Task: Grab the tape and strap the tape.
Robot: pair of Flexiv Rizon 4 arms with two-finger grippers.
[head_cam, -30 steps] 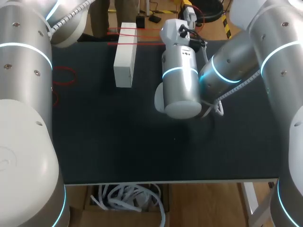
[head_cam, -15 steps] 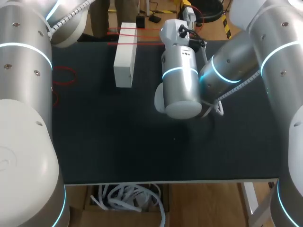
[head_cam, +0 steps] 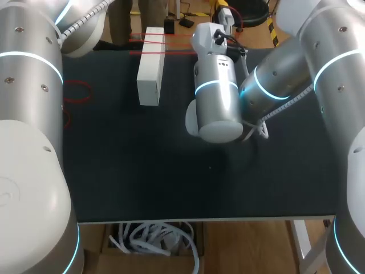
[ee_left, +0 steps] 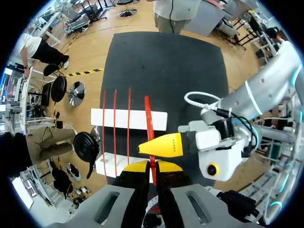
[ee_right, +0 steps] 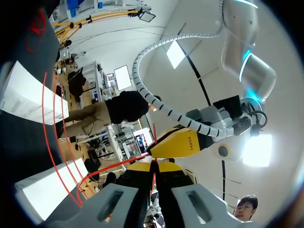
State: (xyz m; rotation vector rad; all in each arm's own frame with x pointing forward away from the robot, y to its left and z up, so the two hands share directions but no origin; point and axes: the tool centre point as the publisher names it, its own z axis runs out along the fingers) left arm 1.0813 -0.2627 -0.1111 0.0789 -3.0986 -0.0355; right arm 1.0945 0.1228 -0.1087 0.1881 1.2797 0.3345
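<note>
A long white box [head_cam: 151, 65] lies at the table's far middle, with red tape [head_cam: 171, 35] stretched across its far end. In the left wrist view, red tape strands [ee_left: 115, 128] cross the box [ee_left: 128, 119], and my left gripper [ee_left: 152, 166] is shut on one strand [ee_left: 148, 123]. My right gripper's yellow finger [ee_left: 164, 145] sits right ahead of it. In the right wrist view, my right gripper [ee_right: 153, 166] is shut on the red tape [ee_right: 118, 164], close to the left gripper's yellow finger [ee_right: 183, 142]. My right arm's wrist [head_cam: 217, 85] stands beside the box.
Loose red tape loops [head_cam: 77, 91] lie on the black table [head_cam: 171, 171] at its left side. A second white piece [ee_left: 111, 166] shows near the left gripper. My left arm [head_cam: 28, 114] fills the table's left edge.
My right arm's wrist has edged very slightly to the left. Both grippers stay shut on the tape.
</note>
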